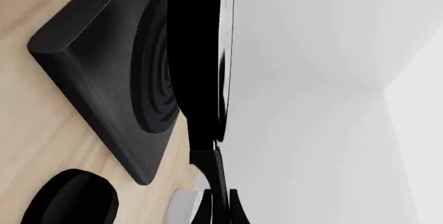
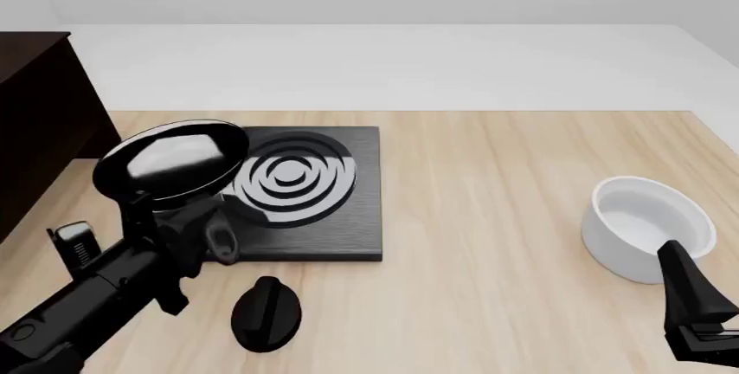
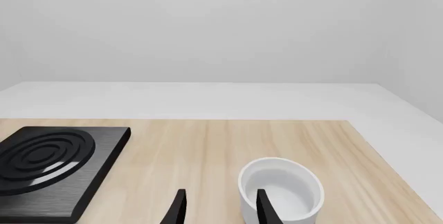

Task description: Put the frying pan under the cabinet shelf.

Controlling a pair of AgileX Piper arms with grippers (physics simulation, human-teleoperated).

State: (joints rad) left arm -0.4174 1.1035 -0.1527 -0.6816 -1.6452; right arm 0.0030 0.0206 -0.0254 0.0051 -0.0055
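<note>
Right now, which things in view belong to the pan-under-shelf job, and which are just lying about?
Job: frying pan, held up by the left hand; cabinet shelf at the table's left.

Lying about: stove plate, round knob, white bowl, right hand idle.

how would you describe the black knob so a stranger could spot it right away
Start at the square black stove plate with its silver rings, on the left half of the wooden table. The knob lies flat on the wood just in front of the plate's near edge. Unlike the glossy frying pan held up nearby, it is small, matte, with a raised ridge across its top.
</note>
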